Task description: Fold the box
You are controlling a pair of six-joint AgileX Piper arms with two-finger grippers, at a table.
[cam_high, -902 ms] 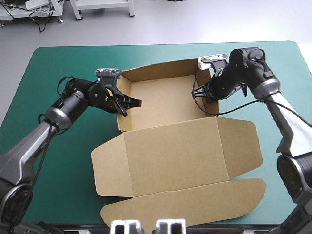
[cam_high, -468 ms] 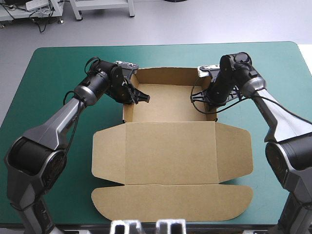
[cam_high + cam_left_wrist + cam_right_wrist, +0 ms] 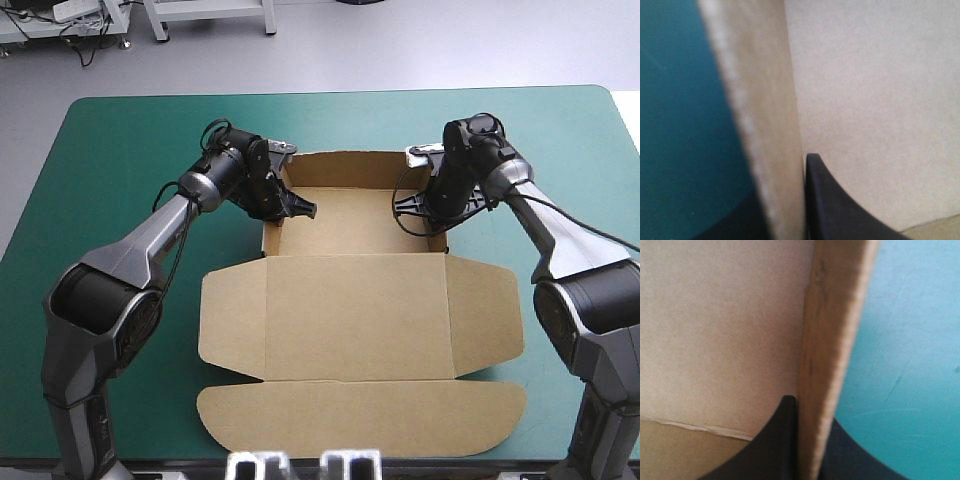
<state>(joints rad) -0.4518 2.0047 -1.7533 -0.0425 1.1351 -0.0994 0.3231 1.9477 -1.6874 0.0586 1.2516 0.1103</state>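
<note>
The box [image 3: 360, 310] lies at frame centre on the table [image 3: 120, 150]. Its tray walls are raised at upper centre and its lid lies flat below. The left gripper [image 3: 292, 205] and right gripper [image 3: 428, 215] each pinch a side wall, nearly closed. Tray forming appears mostly complete.

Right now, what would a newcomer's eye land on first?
The brown box sits mid-table as an open tray, its lid flat toward the near edge. The left jaws clamp its left wall and the right jaws its right wall, one finger inside, one outside over the teal-green cover.
</note>
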